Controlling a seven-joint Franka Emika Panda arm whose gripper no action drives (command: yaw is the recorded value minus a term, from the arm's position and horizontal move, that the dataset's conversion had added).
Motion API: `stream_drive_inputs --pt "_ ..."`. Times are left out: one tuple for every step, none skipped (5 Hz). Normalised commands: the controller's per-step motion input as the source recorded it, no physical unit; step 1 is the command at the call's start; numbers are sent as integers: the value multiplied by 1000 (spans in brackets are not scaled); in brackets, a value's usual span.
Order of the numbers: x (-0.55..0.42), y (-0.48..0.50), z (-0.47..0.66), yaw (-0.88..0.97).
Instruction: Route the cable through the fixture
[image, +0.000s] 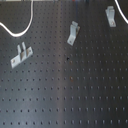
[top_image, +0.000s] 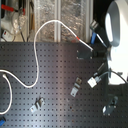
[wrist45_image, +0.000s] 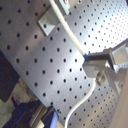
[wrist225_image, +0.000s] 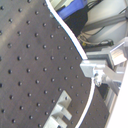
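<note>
Both wrist views show the gripper (wrist45_image: 92, 67) with jaws clamped on a grey metal clip. Both exterior views show the cable (top_image: 37, 55) looping across the perforated desk (top_image: 55, 95); three metal clips (image: 74, 33) stand apart.

Black perforated board (image: 75, 95) under me; cluttered shelf (top_image: 15, 20) beyond its edge in second exterior view.

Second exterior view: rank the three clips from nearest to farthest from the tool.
1. Middle clip, below the tool.
2. Right clip, at the second exterior view's lower right.
3. Left clip, at the second exterior view's lower left.
</note>
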Motion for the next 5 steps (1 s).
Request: stream_drive_inputs --pt "133 511 184 63" --pt "113 508 156 106" --pt "-125 10 87 408" --pt "4 59 176 451" --pt "212 67 223 337"
